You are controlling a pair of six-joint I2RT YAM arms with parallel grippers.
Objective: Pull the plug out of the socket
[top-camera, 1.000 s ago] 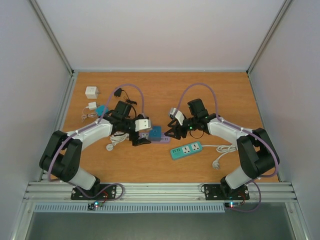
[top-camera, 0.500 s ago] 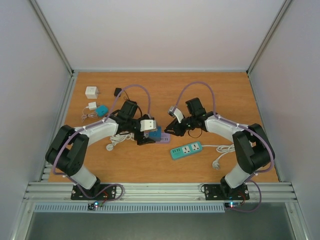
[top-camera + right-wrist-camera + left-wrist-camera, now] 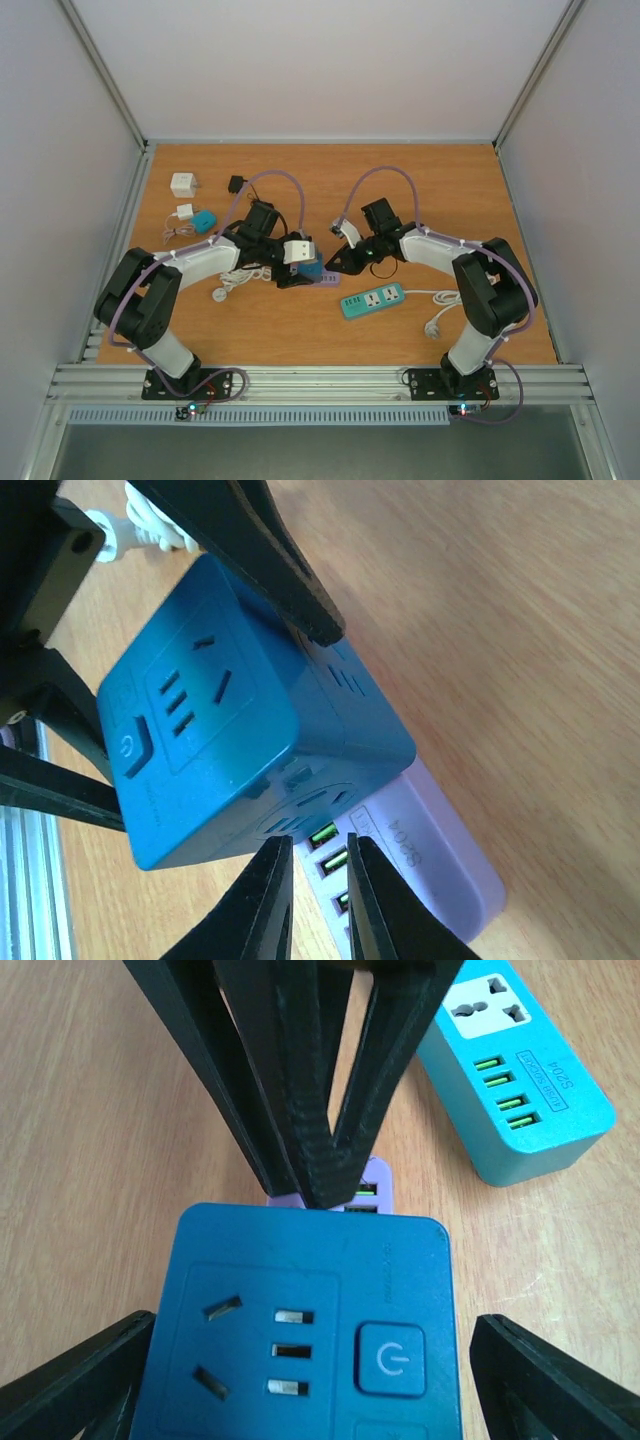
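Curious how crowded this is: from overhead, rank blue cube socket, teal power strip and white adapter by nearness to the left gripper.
1. Blue cube socket: flanked by the left gripper.
2. Teal power strip: to the right.
3. White adapter: back left corner.

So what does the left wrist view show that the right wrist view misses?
Only the left wrist view shows the teal power strip. Only the right wrist view shows the white cord beyond the cube. Both show the blue cube socket sitting on the purple strip, the left end effector open astride the cube, and the right end effector shut at the strip.
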